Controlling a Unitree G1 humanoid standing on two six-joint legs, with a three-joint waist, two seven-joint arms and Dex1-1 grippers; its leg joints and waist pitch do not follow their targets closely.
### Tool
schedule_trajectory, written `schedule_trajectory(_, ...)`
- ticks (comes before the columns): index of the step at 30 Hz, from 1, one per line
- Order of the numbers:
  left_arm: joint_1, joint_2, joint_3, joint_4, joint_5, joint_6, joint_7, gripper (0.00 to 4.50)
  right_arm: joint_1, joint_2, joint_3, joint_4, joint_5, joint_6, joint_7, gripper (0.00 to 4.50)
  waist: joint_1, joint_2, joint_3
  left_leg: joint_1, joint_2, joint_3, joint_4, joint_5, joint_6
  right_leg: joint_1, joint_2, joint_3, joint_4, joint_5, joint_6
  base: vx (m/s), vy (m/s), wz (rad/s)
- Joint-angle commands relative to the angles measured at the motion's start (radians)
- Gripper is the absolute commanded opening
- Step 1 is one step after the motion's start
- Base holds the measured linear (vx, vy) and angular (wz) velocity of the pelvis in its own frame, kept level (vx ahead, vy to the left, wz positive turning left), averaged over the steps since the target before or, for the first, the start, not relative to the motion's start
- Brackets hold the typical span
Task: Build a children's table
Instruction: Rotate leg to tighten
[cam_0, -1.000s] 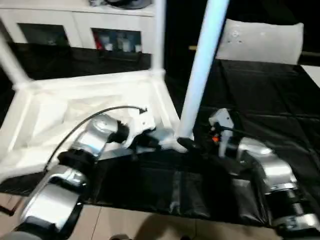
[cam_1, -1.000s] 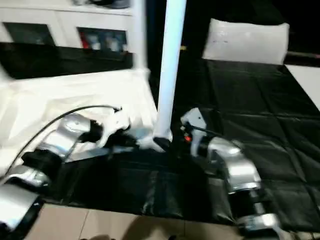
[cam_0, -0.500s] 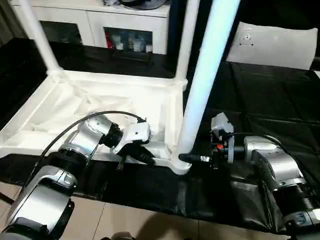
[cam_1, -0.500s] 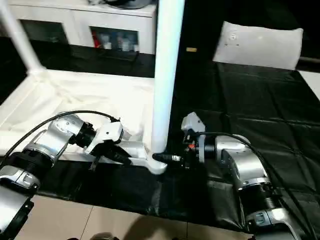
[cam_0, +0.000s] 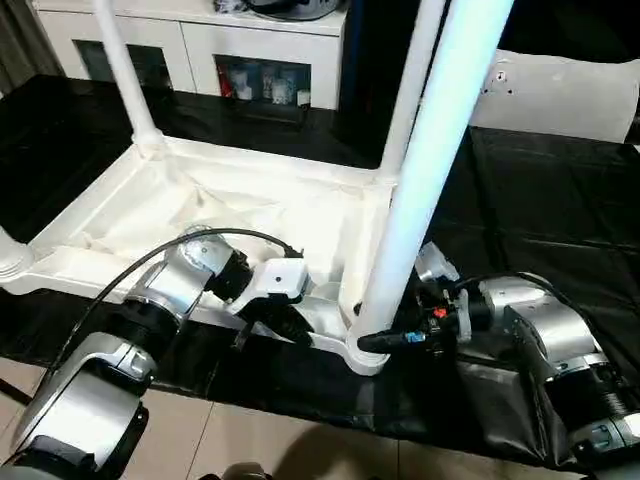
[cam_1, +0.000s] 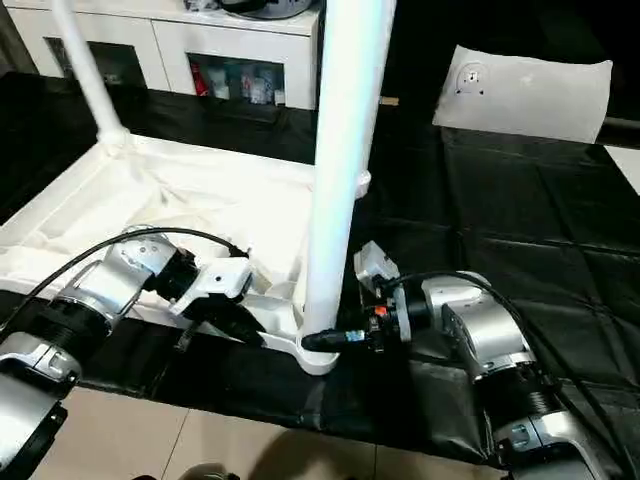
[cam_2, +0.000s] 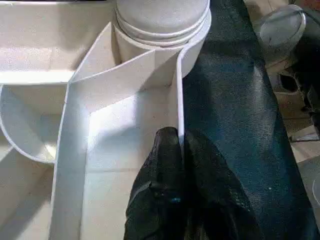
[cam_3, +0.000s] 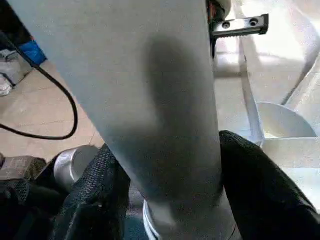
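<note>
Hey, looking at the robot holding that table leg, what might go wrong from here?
1. The right gripper clamps the near leg just above its corner socket; the long leg above could tilt and bind.
2. The left gripper only pinches the tabletop's thin rim, so the tabletop might slip.

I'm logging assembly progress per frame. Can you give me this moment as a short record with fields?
table: children's table upside down on the black work table, ribbed underside up
legs: standing in three corner sockets
near leg: near leg seated in its corner socket
left gripper: left gripper pinching the top's thin side wall
right gripper: right gripper clamped around the near leg's base
background: white cabinet
</note>
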Motion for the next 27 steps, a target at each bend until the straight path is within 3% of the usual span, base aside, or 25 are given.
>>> schedule_trajectory(1, -0.006, -0.014, -0.009, -0.033, -0.005, -0.024, -0.043, 0.00, -0.017, -0.008, 0.009, 0.005, 0.014, 0.022, 0.019, 2.23, -0.005, -0.007, -0.070, -0.006, 0.042, 0.000, -0.060, -0.095, 0.054, 0.067, -0.070, 0.059, -0.057, -0.266, -0.157, 0.000, 0.000, 0.00)
schedule_trajectory(7, -0.005, -0.014, -0.002, -0.031, -0.006, -0.011, -0.031, 0.00, -0.014, -0.002, 0.008, -0.005, 0.025, 0.040, 0.019, 2.17, -0.005, -0.007, -0.070, -0.007, 0.042, 0.000, -0.060, -0.098, 0.053, 0.065, -0.070, 0.059, -0.060, -0.293, -0.146, 0.000, 0.000, 0.00)
schedule_trajectory(10, -0.008, -0.018, 0.002, -0.011, 0.001, 0.010, 0.017, 0.00, 0.001, 0.028, -0.019, -0.025, 0.043, 0.066, -0.034, 2.16, -0.005, -0.007, -0.070, -0.008, 0.042, 0.000, -0.060, -0.093, 0.052, 0.065, -0.070, 0.059, -0.059, -0.287, -0.144, 0.000, 0.000, 0.00)
schedule_trajectory(13, -0.015, -0.028, 0.010, 0.009, 0.013, 0.042, 0.073, 0.00, 0.014, 0.054, -0.037, -0.039, 0.049, 0.076, -0.092, 2.16, -0.006, -0.008, -0.067, -0.006, 0.040, 0.000, -0.062, -0.115, 0.039, 0.062, -0.070, 0.058, -0.066, -0.337, -0.128, 0.000, 0.000, 0.00)
schedule_trajectory(15, -0.027, -0.056, 0.036, 0.028, 0.016, 0.102, 0.155, 0.00, 0.026, 0.102, -0.057, -0.033, 0.017, 0.055, -0.224, 2.15, -0.009, -0.009, -0.063, -0.004, 0.037, 0.000, -0.064, -0.141, 0.030, 0.061, -0.071, 0.058, -0.074, -0.400, -0.108, 0.000, 0.000, 0.00)
schedule_trajectory(18, -0.037, -0.109, 0.078, 0.037, -0.002, 0.185, 0.261, 0.00, 0.027, 0.184, -0.091, -0.010, -0.028, 0.055, -0.429, 2.11, -0.021, -0.010, -0.057, 0.001, 0.026, -0.004, -0.065, -0.180, 0.000, 0.056, -0.073, 0.050, -0.097, -0.557, -0.040, 0.000, 0.000, 0.00)
schedule_trajectory(20, -0.042, -0.135, 0.091, 0.042, -0.001, 0.214, 0.319, 0.00, 0.020, 0.227, -0.110, 0.000, -0.044, 0.071, -0.522, 2.10, -0.035, -0.011, -0.058, -0.007, 0.025, -0.009, -0.068, -0.182, -0.009, 0.060, -0.071, 0.046, -0.097, -0.560, -0.028, 0.000, 0.000, 0.00)
schedule_trajectory(24, -0.061, -0.211, 0.136, 0.076, 0.001, 0.290, 0.506, 0.00, -0.011, 0.347, -0.142, 0.030, -0.089, 0.099, -0.766, 2.09, -0.067, -0.010, -0.062, -0.010, 0.023, -0.011, -0.068, -0.167, -0.002, 0.063, -0.067, 0.046, -0.091, -0.482, -0.058, 0.000, 0.000, 0.00)
schedule_trajectory(25, -0.064, -0.220, 0.141, 0.080, 0.002, 0.298, 0.526, 0.00, -0.015, 0.359, -0.144, 0.034, -0.095, 0.102, -0.794, 2.09, -0.070, -0.016, -0.064, -0.009, 0.023, -0.009, -0.067, -0.158, 0.002, 0.062, -0.066, 0.048, -0.089, -0.468, -0.063, 0.000, 0.000, 0.00)
schedule_trajectory(27, -0.073, -0.248, 0.161, 0.085, 0.007, 0.326, 0.603, 0.00, -0.032, 0.404, -0.158, 0.051, -0.116, 0.113, -0.898, 2.09, -0.074, -0.017, -0.063, -0.009, 0.022, -0.006, -0.066, -0.140, 0.011, 0.060, -0.066, 0.051, -0.087, -0.448, -0.076, 0.000, 0.000, 0.00)
